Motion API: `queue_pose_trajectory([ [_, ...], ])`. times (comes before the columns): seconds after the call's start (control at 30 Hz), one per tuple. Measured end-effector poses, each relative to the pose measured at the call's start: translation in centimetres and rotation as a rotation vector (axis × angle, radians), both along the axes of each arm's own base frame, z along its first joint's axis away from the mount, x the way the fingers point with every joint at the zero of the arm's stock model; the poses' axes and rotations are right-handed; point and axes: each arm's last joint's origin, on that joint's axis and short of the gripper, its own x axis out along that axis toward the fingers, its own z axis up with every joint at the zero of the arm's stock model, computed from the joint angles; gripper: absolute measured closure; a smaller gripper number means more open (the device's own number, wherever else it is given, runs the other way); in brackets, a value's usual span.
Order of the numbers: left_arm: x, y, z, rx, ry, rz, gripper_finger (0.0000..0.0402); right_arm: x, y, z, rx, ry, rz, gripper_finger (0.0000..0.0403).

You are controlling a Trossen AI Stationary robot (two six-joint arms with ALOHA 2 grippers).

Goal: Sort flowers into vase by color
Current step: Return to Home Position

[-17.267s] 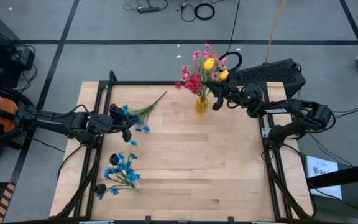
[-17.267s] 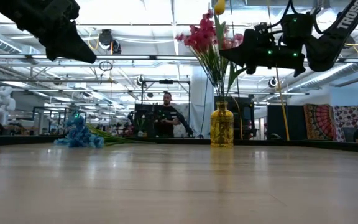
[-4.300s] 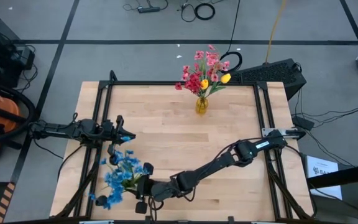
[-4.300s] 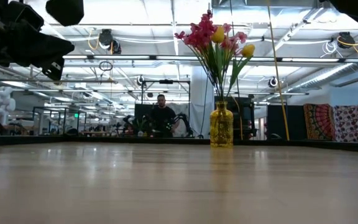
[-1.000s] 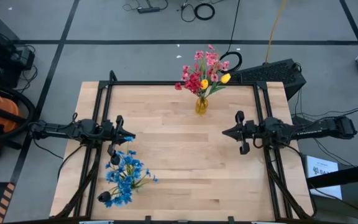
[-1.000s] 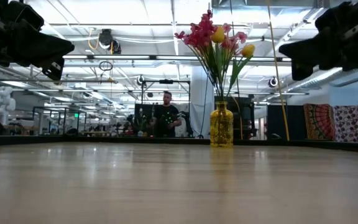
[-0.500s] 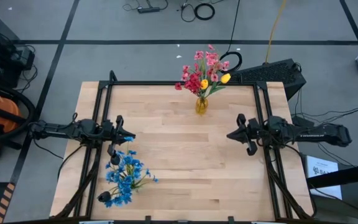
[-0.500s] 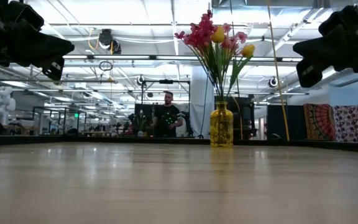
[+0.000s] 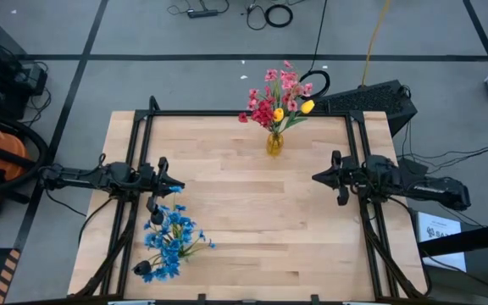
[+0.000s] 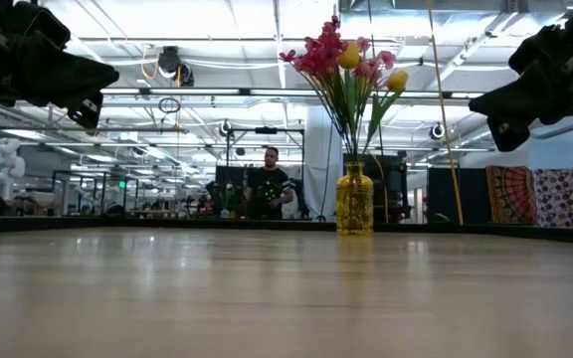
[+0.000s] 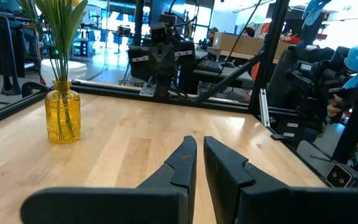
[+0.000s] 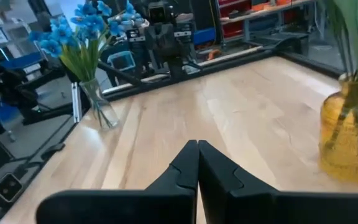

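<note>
Two grippers face each other across the table (image 9: 252, 220), each hanging above the wood and holding nothing. The left gripper (image 9: 176, 185) has its jaws drawn almost together, with only a thin slit between them in the left wrist view. The right gripper (image 9: 318, 178) has its jaws pressed tight against each other. Just beside the left jaws, toward the table's near edge, stands a clear vase (image 12: 99, 106) holding the blue flowers (image 9: 169, 237) and a few dark flower heads (image 9: 157, 218). Ahead of both pairs of jaws and off toward the far edge, nearer the right jaws, stands a yellow vase (image 9: 274, 142) holding the pink and red flowers (image 9: 269, 93) and two yellow buds (image 9: 307, 107). A person (image 10: 267, 184) stands in the room beyond the table.
</note>
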Motion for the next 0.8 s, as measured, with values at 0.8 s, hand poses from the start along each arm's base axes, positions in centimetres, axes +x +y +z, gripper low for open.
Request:
queue_pose_trajectory([
  [0.8, 0.0, 0.0, 0.0, 0.0, 0.0, 0.0, 0.0366, 0.7, 0.5, -1.1, -0.007, -0.052, 0.112, 0.0403],
])
